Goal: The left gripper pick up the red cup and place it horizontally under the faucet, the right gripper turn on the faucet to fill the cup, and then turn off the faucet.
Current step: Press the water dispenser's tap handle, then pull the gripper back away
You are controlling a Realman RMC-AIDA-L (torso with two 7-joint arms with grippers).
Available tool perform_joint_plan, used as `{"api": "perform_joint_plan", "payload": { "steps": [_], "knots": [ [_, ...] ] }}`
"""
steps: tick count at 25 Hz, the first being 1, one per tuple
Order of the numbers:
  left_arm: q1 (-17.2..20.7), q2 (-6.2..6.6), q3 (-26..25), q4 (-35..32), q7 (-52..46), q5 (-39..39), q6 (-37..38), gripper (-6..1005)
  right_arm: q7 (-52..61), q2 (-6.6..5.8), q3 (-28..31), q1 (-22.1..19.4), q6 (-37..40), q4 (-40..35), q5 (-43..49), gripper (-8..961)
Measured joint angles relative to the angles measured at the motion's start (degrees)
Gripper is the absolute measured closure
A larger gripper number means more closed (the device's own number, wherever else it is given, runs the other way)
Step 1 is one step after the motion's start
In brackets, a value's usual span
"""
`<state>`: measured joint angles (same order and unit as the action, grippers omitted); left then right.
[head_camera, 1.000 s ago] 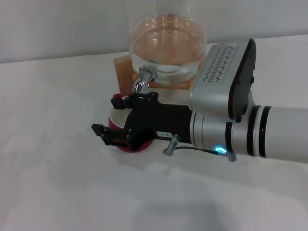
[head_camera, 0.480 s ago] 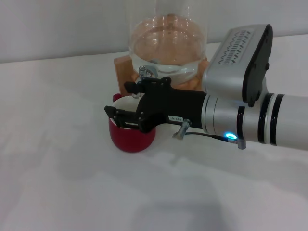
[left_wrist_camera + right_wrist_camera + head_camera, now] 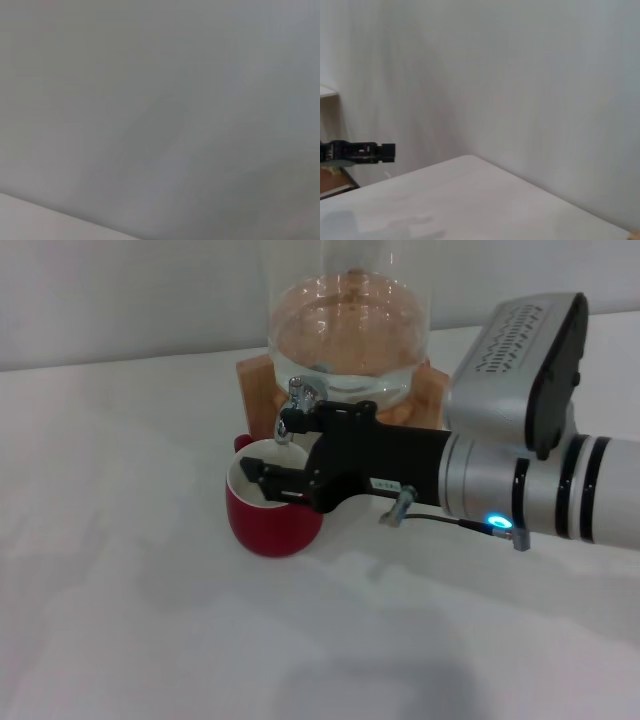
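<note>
Cup: the red cup [image 3: 270, 515] stood upright on the white tabletop [image 3: 120, 570], directly in front of the wooden stand [image 3: 258, 380], its white inside facing up and its small loop handle [image 3: 242, 443] at the far left of its rim.
Faucet: the faucet [image 3: 295, 410] projected from the foot of the glass jar [image 3: 345, 325], its chrome spout turned down above the far edge of the cup's mouth; whether its lever was turned could not be told.
Jar: it held a clear liquid and sat on the stand at the back of the tabletop.
Right arm: it reached in from the right of the head view, silver with black rings and a blue light [image 3: 494, 521], a thin cable trailing under it.
Right gripper: the right gripper [image 3: 275, 455] sat level with the faucet, its jaws apart; 1 finger lay beside the spout and the other [image 3: 275, 483] hung over the cup's open mouth. Whether the upper finger touched the faucet could not be told.
Right wrist view: 1 black finger [image 3: 357, 152] showed against a pale wall.
Left gripper: in sight only at the left edge of the right wrist view; the left wrist view showed only a blank grey surface.
</note>
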<state>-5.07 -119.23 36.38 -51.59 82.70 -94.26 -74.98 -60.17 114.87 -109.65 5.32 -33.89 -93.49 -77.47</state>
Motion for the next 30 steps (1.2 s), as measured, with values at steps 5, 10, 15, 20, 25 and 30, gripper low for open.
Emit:
{"api": "perform_joint_plan", "payload": {
  "steps": [5, 10, 15, 20, 25, 30],
  "knots": [
    [-0.2, 0.03, 0.0, 0.0, 0.0, 0.0, 0.0, 224, -0.1, 0.07, 1.3, -1.2, -0.3, -0.4, 0.1, 259],
    [-0.2, 0.05, 0.0, 0.0, 0.0, 0.0, 0.0, 223, -0.2, 0.06, 1.9, -1.5, -0.6, -0.6, 0.2, 258],
    [-0.2, 0.05, 0.2, 0.0, 0.0, -0.1, 0.0, 223, -0.2, 0.01, 2.4, -1.6, -0.7, -0.6, 0.4, 257],
    [-0.2, -0.01, 0.3, 0.0, 0.0, -0.2, -0.1, 222, -0.2, 0.12, 3.4, -2.1, -0.7, -0.6, 0.9, 257],
    [-0.2, -0.04, 0.3, 0.0, 0.0, -0.3, -0.2, 222, -0.2, 0.15, 3.8, -2.2, -0.4, -0.5, 0.9, 256],
    [0.0, -0.05, 0.4, -0.1, -0.1, -0.3, -0.3, 221, -0.2, 0.18, 4.7, -2.2, -0.4, -0.2, 1.0, 255]
  ]
}}
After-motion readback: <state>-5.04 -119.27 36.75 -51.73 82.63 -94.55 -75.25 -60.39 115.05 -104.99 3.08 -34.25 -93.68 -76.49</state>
